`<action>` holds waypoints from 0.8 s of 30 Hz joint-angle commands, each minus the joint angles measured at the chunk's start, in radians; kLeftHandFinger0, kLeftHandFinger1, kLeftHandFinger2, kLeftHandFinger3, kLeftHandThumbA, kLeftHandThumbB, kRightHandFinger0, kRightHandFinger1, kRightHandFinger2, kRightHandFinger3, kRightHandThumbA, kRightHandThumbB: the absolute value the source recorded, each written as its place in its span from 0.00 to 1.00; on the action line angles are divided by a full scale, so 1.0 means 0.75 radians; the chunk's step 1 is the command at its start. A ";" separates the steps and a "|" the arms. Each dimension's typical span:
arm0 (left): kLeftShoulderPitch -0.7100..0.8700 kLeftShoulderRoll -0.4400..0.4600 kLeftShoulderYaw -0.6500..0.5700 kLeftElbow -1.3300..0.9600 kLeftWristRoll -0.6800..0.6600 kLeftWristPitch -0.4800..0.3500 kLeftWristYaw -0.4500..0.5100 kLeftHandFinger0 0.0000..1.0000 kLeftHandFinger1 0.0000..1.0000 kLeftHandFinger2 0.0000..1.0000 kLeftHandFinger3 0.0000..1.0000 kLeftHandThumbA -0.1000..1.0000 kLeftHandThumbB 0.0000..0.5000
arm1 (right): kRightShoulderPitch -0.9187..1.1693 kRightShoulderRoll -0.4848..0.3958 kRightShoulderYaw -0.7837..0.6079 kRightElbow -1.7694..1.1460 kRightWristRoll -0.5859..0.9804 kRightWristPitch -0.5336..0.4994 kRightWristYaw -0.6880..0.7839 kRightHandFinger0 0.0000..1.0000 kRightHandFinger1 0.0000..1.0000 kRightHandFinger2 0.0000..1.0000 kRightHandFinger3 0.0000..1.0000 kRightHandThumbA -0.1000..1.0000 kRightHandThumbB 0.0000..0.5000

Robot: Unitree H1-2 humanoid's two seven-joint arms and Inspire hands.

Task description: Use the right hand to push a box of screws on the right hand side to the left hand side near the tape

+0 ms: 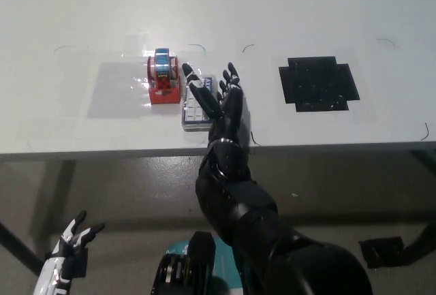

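My white left hand (68,254) hangs low, fingers spread, holding nothing. On the table (68,9) the red tape dispenser (164,80) sits just beside the box of screws (195,110) (near the front edge). My black right hand (221,101), fingers spread, is held at the box's right side.

A white counter (82,9) fills the upper half of the frame, its front edge running across just below the middle. A red tape dispenser (164,85) with a blue-topped roll stands left of centre. Just beside it, to its right, lies a flat box of screws (195,107), partly covered from the right. At the upper right lies a black cross-shaped mat (318,82), well apart from both. A faint greyish rectangle (116,90) marks the surface left of the dispenser.
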 commanded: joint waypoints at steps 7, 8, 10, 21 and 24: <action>-0.014 0.016 -0.005 -0.039 -0.004 -0.020 -0.012 1.00 0.93 0.84 1.00 0.98 0.19 | -0.071 0.038 0.026 0.010 0.008 -0.013 0.193 1.00 1.00 1.00 1.00 1.00 0.53; -0.016 0.017 -0.007 -0.039 -0.003 -0.018 -0.014 1.00 0.93 0.84 1.00 0.98 0.19 | -0.072 0.038 0.023 0.010 0.009 -0.013 0.193 1.00 1.00 1.00 1.00 1.00 0.53; -0.014 0.014 -0.009 -0.039 -0.004 -0.018 -0.014 1.00 0.93 0.83 1.00 0.98 0.19 | -0.068 0.041 0.018 0.003 0.011 -0.013 0.190 1.00 1.00 1.00 1.00 1.00 0.52; -0.025 0.032 -0.007 -0.046 0.012 -0.009 -0.018 1.00 0.93 0.85 1.00 0.99 0.14 | 0.044 -0.071 0.261 -0.237 -0.318 -0.013 -0.202 1.00 1.00 1.00 1.00 1.00 0.51; -0.031 0.034 -0.010 -0.035 -0.011 -0.012 -0.027 1.00 0.93 0.85 1.00 0.98 0.14 | 0.099 -0.122 0.302 -0.366 -0.370 -0.013 -0.257 1.00 1.00 1.00 1.00 1.00 0.58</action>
